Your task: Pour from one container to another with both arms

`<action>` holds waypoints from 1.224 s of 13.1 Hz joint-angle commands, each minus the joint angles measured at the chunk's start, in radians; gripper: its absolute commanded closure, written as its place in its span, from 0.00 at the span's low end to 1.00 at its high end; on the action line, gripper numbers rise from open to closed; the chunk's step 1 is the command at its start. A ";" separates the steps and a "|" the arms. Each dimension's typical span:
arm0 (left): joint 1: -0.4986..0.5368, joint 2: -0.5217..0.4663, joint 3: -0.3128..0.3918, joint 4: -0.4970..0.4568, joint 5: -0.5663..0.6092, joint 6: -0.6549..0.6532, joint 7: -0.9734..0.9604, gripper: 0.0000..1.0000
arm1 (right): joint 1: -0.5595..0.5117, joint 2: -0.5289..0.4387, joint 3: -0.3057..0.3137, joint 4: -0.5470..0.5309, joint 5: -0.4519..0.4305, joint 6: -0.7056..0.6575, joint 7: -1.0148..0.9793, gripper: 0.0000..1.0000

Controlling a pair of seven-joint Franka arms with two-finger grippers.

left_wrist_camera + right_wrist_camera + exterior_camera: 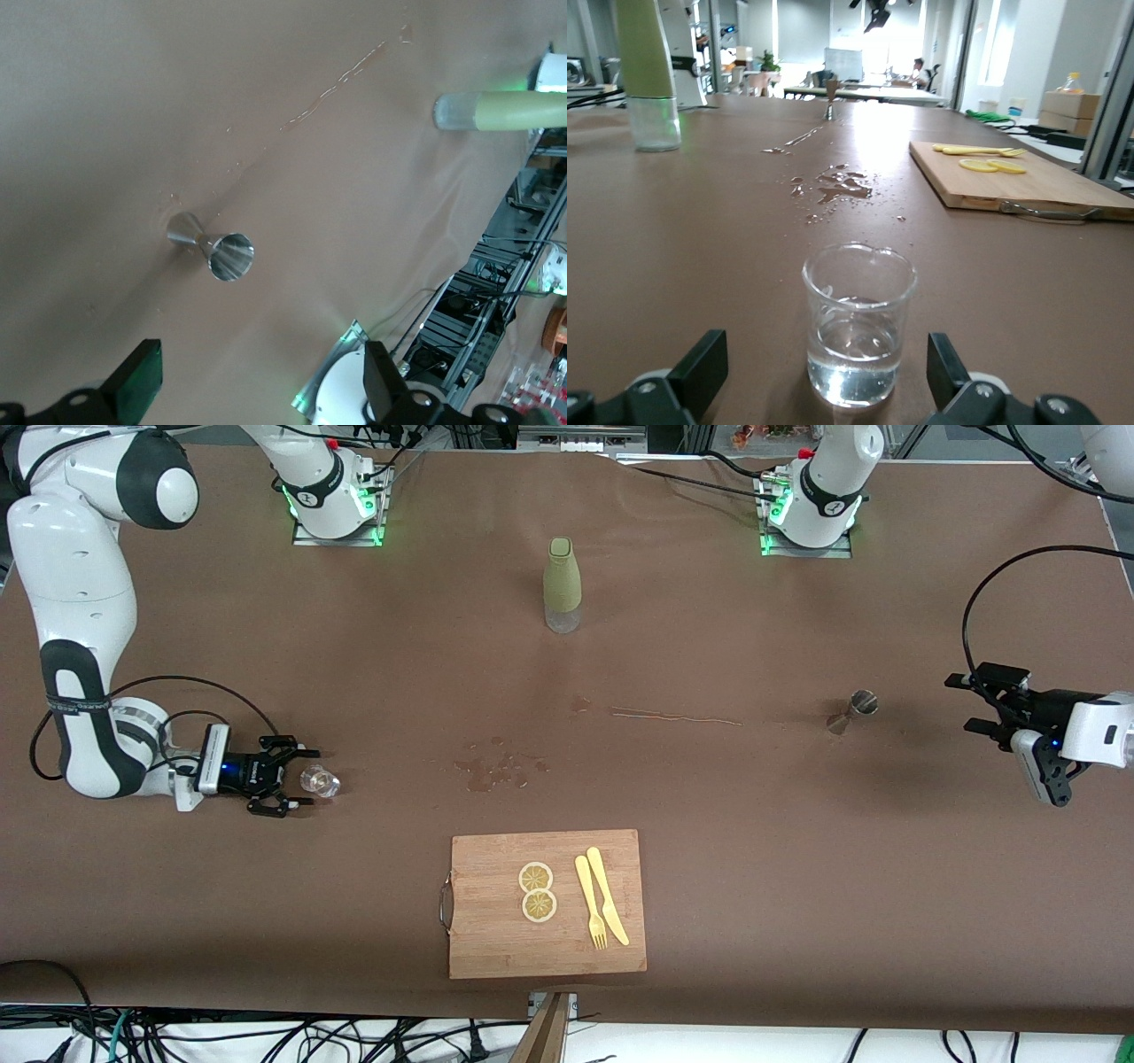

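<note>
Front view: two white, black-banded arms work a brown counter (797, 850). Right end effector (301, 781) open around a water-filled glass (320, 781); left end effector (979, 704) open near a steel jigger (859, 707).

We see the right arm (80, 646), white with black joint bands, reaching low toward its end of the table, its gripper (297, 778) open around a small glass. The left arm (1094, 731) hovers, its gripper (979, 704) open.
</note>
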 commanded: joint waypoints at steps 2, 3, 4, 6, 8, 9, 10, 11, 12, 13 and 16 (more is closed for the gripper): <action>-0.057 -0.107 -0.049 -0.039 0.085 -0.015 -0.287 0.00 | -0.002 -0.114 -0.003 0.006 -0.141 -0.007 0.079 0.00; -0.059 -0.142 -0.116 -0.036 0.146 -0.014 -0.413 0.00 | -0.001 -0.163 -0.001 0.006 -0.199 0.007 0.135 0.00; -0.059 -0.171 -0.184 -0.031 0.213 -0.009 -0.511 0.00 | 0.000 -0.215 -0.001 0.005 -0.259 0.031 0.218 0.00; -0.063 -0.210 -0.257 -0.025 0.306 0.015 -0.526 0.00 | 0.000 -0.298 0.006 0.003 -0.373 0.070 0.339 0.00; -0.067 -0.251 -0.269 -0.025 0.329 0.052 -0.508 0.00 | 0.007 -0.373 0.011 -0.006 -0.460 0.074 0.470 0.00; -0.068 -0.265 -0.271 -0.025 0.343 0.056 -0.506 0.00 | 0.018 -0.416 0.017 -0.006 -0.518 0.079 0.533 0.00; -0.067 -0.282 -0.271 -0.025 0.351 0.072 -0.508 0.00 | 0.026 -0.467 0.031 -0.006 -0.578 0.081 0.618 0.00; -0.065 -0.296 -0.271 -0.025 0.351 0.096 -0.512 0.00 | 0.038 -0.519 0.034 -0.007 -0.636 0.081 0.712 0.00; -0.059 -0.311 -0.271 -0.022 0.351 0.124 -0.515 0.00 | 0.061 -0.570 0.034 -0.014 -0.680 0.076 0.795 0.00; -0.054 -0.334 -0.269 -0.021 0.351 0.160 -0.517 0.00 | 0.073 -0.620 0.034 -0.018 -0.730 0.065 0.872 0.00; -0.047 -0.383 -0.271 -0.021 0.349 0.169 -0.680 0.00 | 0.101 -0.766 0.037 -0.023 -0.883 -0.005 1.169 0.00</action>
